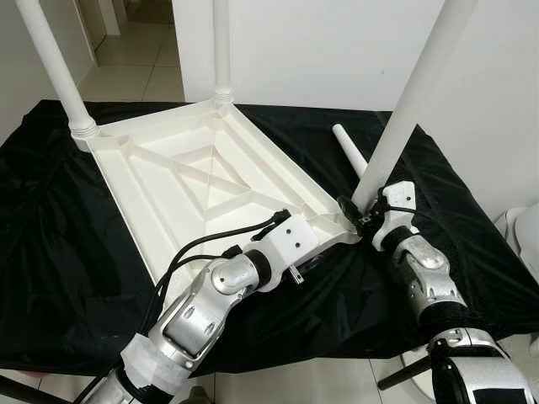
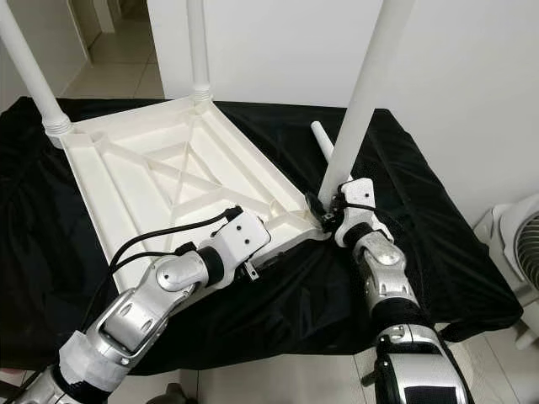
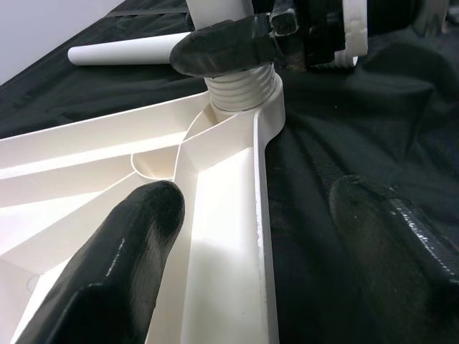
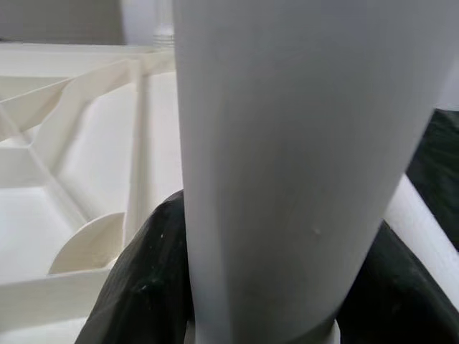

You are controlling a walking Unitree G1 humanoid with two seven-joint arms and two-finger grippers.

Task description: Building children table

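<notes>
Right gripper (image 1: 364, 212) pinches a leg (image 1: 410, 109) at the tabletop (image 1: 194, 181) corner; left gripper (image 3: 251, 244), spread, straddles the tabletop's rim.

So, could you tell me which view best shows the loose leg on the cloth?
The left eye view: the loose leg lies on the cloth behind the right gripper. Right eye view matches; left wrist view shows it distant.

Home: tiled hallway floor (image 1: 135, 63), fan (image 2: 514, 244).
</notes>
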